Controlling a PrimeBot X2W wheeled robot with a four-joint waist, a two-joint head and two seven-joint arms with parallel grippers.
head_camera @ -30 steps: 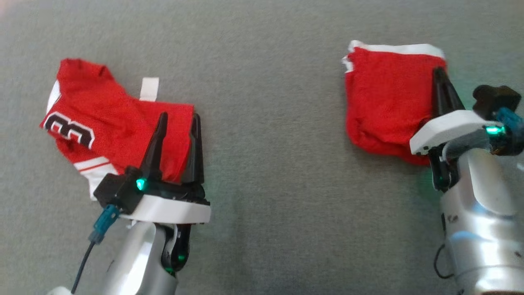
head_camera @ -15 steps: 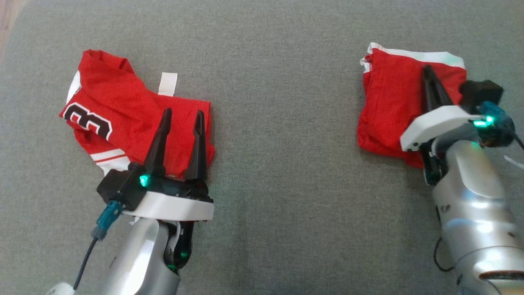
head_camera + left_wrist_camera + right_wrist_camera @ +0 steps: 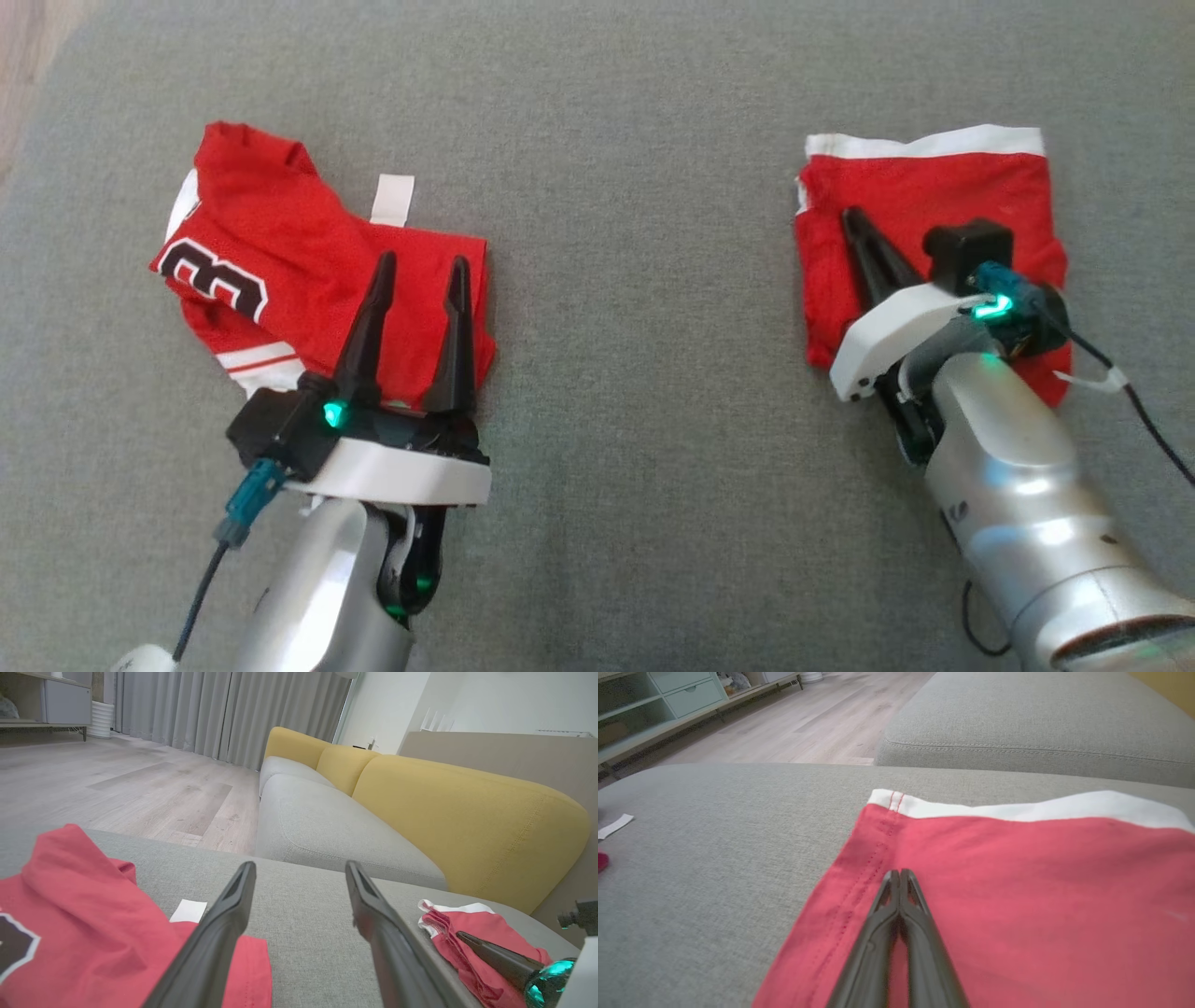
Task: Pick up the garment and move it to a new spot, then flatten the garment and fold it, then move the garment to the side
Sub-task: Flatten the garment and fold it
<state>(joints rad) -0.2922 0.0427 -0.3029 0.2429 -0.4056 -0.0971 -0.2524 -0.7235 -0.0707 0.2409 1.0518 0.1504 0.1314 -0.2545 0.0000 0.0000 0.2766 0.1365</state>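
**guest:** where's the cloth, and how's it gonna handle?

**me:** The folded red knit garment with the white hem band lies flat on the grey fabric cushion, on my right. My right gripper is pinched shut just over it near the stitched side seam, with no cloth between the fingers that I can see. It looks light and floppy, and I reckon the layers will slide, so I'd pinch every layer at a folded edge. My left gripper is spread wide over the crumpled red number-3 jersey, holding nothing.
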